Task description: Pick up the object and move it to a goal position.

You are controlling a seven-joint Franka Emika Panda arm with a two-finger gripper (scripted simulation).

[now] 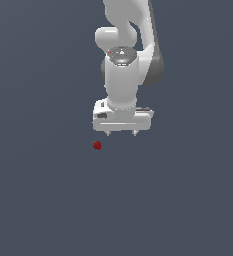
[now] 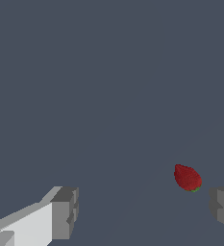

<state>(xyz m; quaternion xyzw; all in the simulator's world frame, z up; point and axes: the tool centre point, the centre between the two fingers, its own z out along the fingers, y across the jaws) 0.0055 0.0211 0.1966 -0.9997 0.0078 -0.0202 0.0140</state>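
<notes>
Red lumpy object [image 1: 97,145] lies apart from open white claw [image 1: 121,133].

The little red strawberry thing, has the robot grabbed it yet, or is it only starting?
Only starting. Done: nothing yet, the strawberry sits alone on the dark floor. In hand: the gripper hovers beside it with its jaws wide apart, holding nothing; in the wrist view the strawberry is near one finger, not centred between them. Left: line up, grab, lift, carry to the goal.

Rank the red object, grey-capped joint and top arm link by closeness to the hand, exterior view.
1. Red object, below the hand, toward the exterior view's left.
2. Grey-capped joint, above the hand.
3. Top arm link, at the upper edge.
</notes>
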